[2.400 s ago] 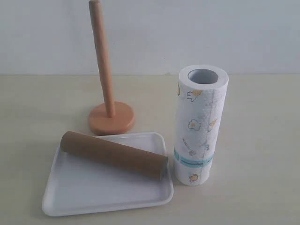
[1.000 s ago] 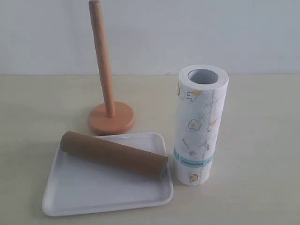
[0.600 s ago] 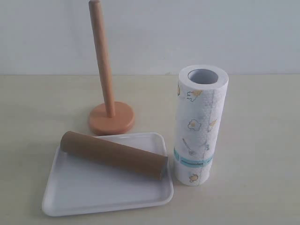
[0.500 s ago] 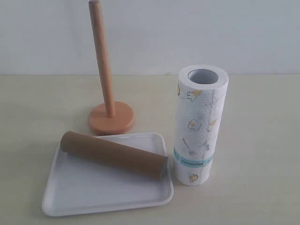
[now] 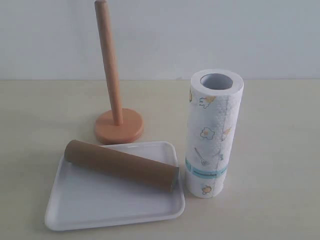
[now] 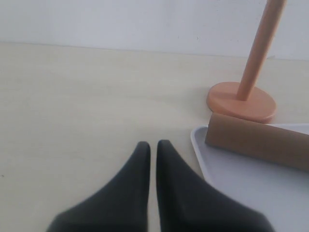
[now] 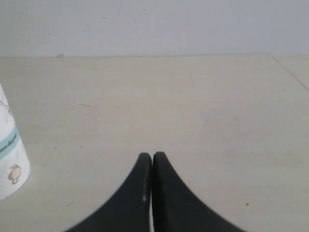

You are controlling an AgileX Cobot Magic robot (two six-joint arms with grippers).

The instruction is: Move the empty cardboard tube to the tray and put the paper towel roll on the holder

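Observation:
The brown cardboard tube [image 5: 121, 165] lies slantwise on the white tray [image 5: 100, 205], one end over the tray's right rim. To the right of the tray the paper towel roll [image 5: 214, 132] stands upright on the table, core hole up. Behind the tray stands the wooden holder [image 5: 111, 75], its dowel bare. Neither gripper shows in the exterior view. In the left wrist view my left gripper [image 6: 153, 145] is shut and empty over bare table, beside the tray [image 6: 231, 179], the tube [image 6: 256, 140] and the holder [image 6: 241, 99]. My right gripper [image 7: 152, 155] is shut and empty, the roll [image 7: 9, 154] off to one side.
A pale wooden table [image 5: 280, 150] carries everything, with a plain white wall behind it. The table's far edge and a corner show in the right wrist view.

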